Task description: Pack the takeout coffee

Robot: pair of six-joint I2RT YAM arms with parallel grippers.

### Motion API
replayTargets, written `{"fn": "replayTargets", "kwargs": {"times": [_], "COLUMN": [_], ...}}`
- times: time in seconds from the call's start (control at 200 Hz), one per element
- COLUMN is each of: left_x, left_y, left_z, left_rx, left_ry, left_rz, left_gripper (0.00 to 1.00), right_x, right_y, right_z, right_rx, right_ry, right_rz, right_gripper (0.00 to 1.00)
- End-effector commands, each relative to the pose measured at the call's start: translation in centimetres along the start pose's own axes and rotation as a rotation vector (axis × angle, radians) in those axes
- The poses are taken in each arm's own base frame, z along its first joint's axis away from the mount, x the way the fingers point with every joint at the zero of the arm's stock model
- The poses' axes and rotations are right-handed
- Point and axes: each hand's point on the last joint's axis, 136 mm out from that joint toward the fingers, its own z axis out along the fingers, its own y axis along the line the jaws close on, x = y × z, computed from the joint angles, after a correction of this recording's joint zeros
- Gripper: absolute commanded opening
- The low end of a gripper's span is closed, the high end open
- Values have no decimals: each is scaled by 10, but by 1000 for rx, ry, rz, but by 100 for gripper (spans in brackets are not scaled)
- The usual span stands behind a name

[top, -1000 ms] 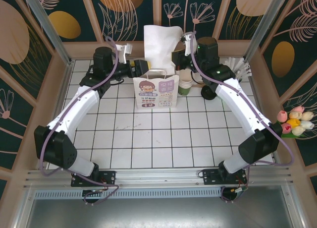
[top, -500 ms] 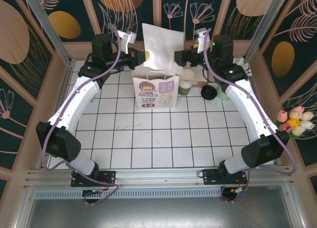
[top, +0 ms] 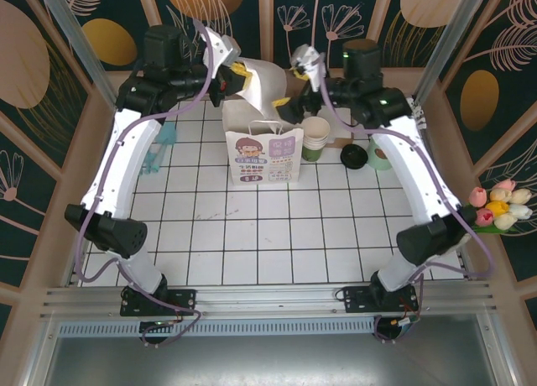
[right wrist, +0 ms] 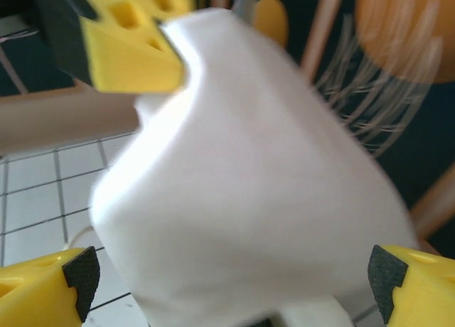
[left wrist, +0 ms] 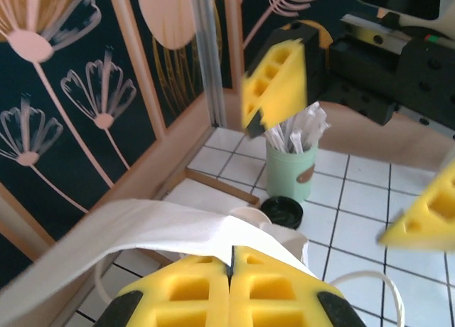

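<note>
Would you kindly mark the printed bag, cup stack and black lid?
printed bag (top: 262, 158), top external view, printed front.
cup stack (top: 316, 133), top external view, top cup.
black lid (top: 353, 156), top external view, its middle.

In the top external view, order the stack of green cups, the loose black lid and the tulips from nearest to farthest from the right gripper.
From the right gripper:
1. stack of green cups, right of the white bag.
2. loose black lid, farther right.
3. tulips, far right edge.
</note>
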Motion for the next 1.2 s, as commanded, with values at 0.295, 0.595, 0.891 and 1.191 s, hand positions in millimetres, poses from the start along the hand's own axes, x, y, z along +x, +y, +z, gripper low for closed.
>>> {"fn": "replayTargets", "kwargs": {"times": [0.295, 0.595, 0.891, 1.191], "left_x": [13, 2, -37, 36], "left_y": [-27, -29, -2, 82], "left_z": [-5, -17, -49, -123], "left_rx": [128, 88, -228, -940], "left_ry": [50, 58, -143, -315], "left_rz": [163, 220, 87, -573], "left_gripper": [0, 0, 95, 99], "right_x": [11, -13, -37, -1], "right_y": [10, 9, -2, -17], "right_z": [64, 50, 23, 56], "right_rx": [-168, -95, 36, 210], "right_ry": [65, 17, -26, 11], "right_rz": [-204, -270, -24, 428], "right_gripper": [82, 5, 0, 0]}}
